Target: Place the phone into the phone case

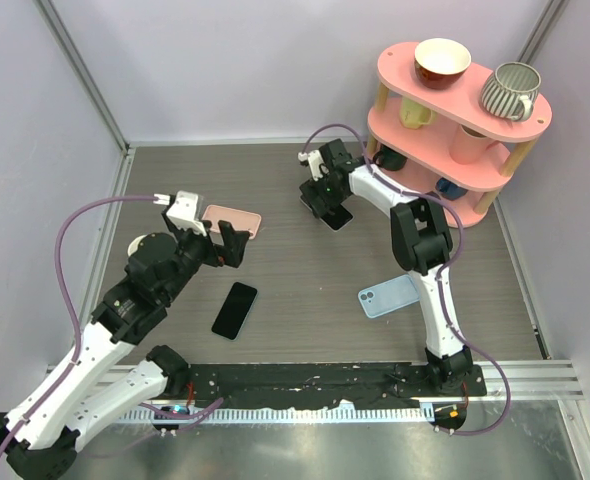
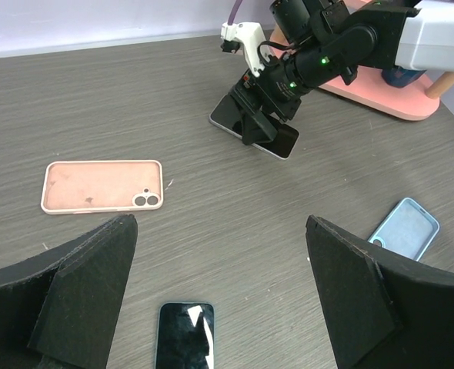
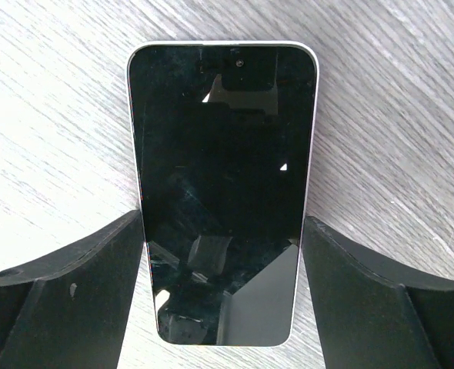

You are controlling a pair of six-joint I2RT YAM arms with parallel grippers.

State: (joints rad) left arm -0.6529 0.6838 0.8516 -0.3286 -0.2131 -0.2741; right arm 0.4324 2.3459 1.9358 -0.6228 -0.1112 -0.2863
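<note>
Right hand (image 3: 223, 296) straddles the phone (image 3: 223, 154), screen up, fingers (image 3: 65, 300) along both long edges — grip or mere contact, cannot tell. Top view: this hand covers most of the phone, far centre of the table (image 1: 305, 270). Left hand (image 2: 221, 292) open, above table; pink case (image 2: 102, 186) just beyond it, blue case (image 2: 408, 229) part hidden by its finger.

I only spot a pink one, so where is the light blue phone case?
In the top view, the light blue phone case lies flat on the right, beside the right arm.
</note>
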